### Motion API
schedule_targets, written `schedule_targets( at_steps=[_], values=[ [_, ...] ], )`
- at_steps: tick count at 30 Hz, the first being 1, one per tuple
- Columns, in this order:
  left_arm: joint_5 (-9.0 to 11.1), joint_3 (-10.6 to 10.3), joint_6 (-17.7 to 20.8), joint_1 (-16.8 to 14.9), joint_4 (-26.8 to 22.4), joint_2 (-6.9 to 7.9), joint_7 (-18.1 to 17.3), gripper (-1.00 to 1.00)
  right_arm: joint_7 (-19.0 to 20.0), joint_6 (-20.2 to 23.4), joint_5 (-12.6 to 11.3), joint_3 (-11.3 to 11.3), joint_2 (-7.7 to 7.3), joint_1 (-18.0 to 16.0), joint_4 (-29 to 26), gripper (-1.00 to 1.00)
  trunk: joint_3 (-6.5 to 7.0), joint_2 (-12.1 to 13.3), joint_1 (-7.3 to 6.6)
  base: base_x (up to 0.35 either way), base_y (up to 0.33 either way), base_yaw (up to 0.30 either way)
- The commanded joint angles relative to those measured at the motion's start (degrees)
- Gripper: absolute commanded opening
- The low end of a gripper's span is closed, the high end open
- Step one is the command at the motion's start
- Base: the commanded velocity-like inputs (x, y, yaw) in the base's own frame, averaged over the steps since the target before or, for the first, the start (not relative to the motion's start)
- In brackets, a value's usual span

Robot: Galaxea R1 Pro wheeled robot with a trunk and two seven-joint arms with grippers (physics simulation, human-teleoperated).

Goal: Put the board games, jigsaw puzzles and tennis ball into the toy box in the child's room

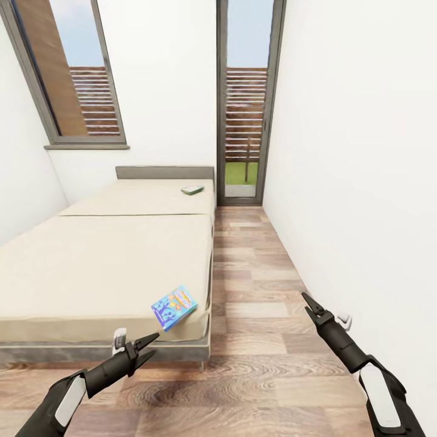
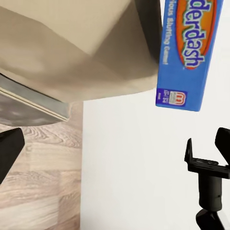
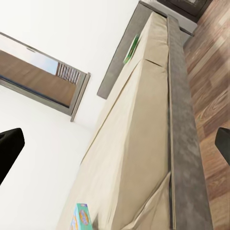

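Note:
A blue board game box (image 1: 174,308) lies on the near right corner of the bed (image 1: 103,261), slightly overhanging the edge. A green board game (image 1: 192,189) rests far back, near the headboard. My left gripper (image 1: 150,344) hovers open just below and left of the blue box, apart from it. In the left wrist view the blue box (image 2: 187,48) sits close ahead, past the mattress corner (image 2: 72,48). My right gripper (image 1: 309,305) is open over the floor to the right of the bed. The right wrist view takes in the blue box (image 3: 80,216) and the green game (image 3: 131,48).
A strip of wooden floor (image 1: 255,285) runs between the bed and the white right wall (image 1: 364,182), ending at a glass door (image 1: 246,121). A window (image 1: 73,73) is set in the far wall higher up and to the left of the grey headboard (image 1: 164,172).

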Motion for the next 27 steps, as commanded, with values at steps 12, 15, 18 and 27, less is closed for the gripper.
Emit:
schedule_targets(
  at_steps=[12,15,18,27],
  values=[
    [0.2,0.0,0.4,0.0,0.0,0.00,-0.1,1.00,0.1,0.4,-0.4,-0.1,0.01,0.0,0.0,1.00,-0.05,0.0,0.00,0.064,-0.063,0.000],
    [0.2,0.0,0.4,0.0,0.0,0.00,-0.2,1.00,0.1,0.4,-0.4,-0.1,0.01,0.0,0.0,1.00,-0.05,0.0,0.00,0.008,-0.008,0.000],
    [0.2,0.1,0.3,0.0,0.0,0.00,-0.3,1.00,0.1,0.4,-0.4,-0.1,0.01,0.0,0.0,1.00,-0.05,0.0,0.00,0.004,-0.004,0.000],
    [0.2,0.1,0.3,0.0,0.0,-0.02,-0.3,1.00,0.1,0.4,-0.4,-0.1,0.01,0.0,0.0,1.00,-0.05,0.0,0.00,0.001,-0.001,0.000]
  ],
)
